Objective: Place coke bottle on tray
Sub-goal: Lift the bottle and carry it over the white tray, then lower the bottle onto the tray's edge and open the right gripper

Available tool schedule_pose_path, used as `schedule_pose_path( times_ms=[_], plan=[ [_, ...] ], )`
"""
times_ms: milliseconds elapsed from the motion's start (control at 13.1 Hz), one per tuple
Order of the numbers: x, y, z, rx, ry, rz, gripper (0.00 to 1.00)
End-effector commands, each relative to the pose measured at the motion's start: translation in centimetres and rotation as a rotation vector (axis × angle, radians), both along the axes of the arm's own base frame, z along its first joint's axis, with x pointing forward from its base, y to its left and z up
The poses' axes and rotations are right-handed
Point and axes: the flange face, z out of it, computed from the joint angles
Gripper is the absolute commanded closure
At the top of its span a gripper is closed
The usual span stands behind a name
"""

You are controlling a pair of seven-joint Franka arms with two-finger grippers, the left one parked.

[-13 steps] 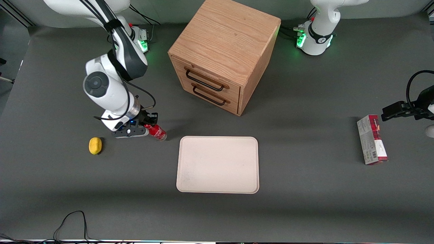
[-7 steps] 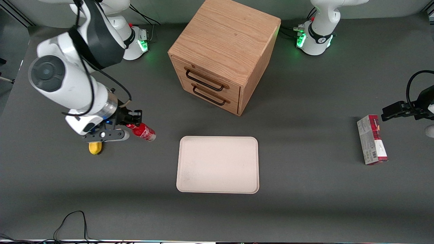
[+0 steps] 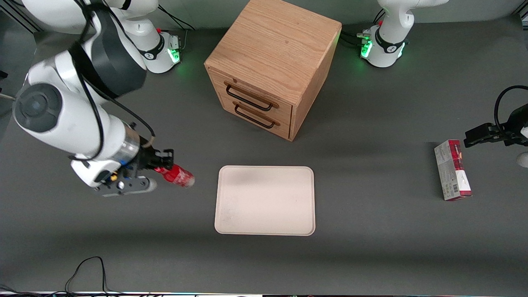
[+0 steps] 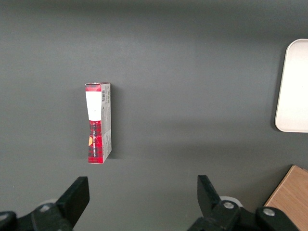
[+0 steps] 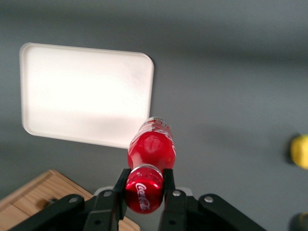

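Observation:
My right gripper (image 3: 159,165) hangs above the table, shut on the cap end of the coke bottle (image 3: 178,176), a small red bottle with white lettering. The bottle lies tilted in the air, its clear base pointing toward the tray (image 3: 265,200). The tray is a flat cream-white rectangle resting on the dark table, a short way from the bottle toward the parked arm's end. In the right wrist view the black fingers (image 5: 121,179) clamp the red cap of the coke bottle (image 5: 151,153), and the tray (image 5: 86,94) shows below it.
A wooden two-drawer cabinet (image 3: 272,66) stands farther from the front camera than the tray. A red-and-grey box (image 3: 452,170) lies toward the parked arm's end. A yellow object (image 5: 300,150) shows in the right wrist view. A black cable (image 3: 88,272) loops near the table's front edge.
The gripper has lifted the coke bottle off the table and carried it nearer the front camera. The arm now hides the yellow object in the front view.

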Motion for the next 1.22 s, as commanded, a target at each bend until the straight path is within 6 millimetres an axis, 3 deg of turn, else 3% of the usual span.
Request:
schedule_pose_path(
  times_ms=[0, 380, 913, 1141],
  plan=[
    [3.2, 2.1, -2.7, 0.058, -0.079, 0.002, 1.0],
    [4.9, 5.9, -10.3, 0.007, -0.143, 0.05, 1.0],
    [4.6, 8.4, -16.6, -0.04, -0.161, 0.058, 1.0],
    [4.4, 8.5, -18.3, -0.073, -0.177, 0.055, 0.89]
  ],
)
